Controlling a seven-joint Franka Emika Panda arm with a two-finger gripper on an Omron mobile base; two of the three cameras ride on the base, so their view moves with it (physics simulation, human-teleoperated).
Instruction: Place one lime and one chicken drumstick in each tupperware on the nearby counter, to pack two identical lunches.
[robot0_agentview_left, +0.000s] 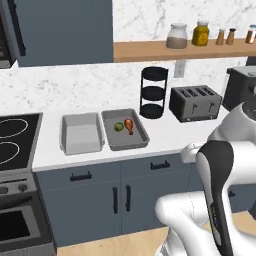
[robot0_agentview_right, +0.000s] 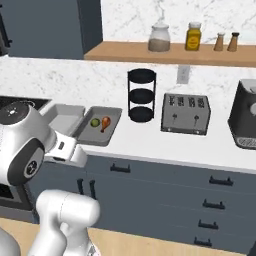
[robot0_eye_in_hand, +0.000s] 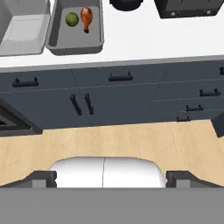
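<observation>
The long white surface carries two grey tupperware boxes side by side near the stove. The left tupperware has nothing in it; the right tupperware already holds one lime with a chicken drumstick just beside it at its three o'clock, so I judge one lunch packed and the other waiting. A toaster and black rack stand further right, out of my way. My end effector is spread wide and carries nothing, hanging low over the wooden floor before the cabinets, free for the next pick.
</observation>
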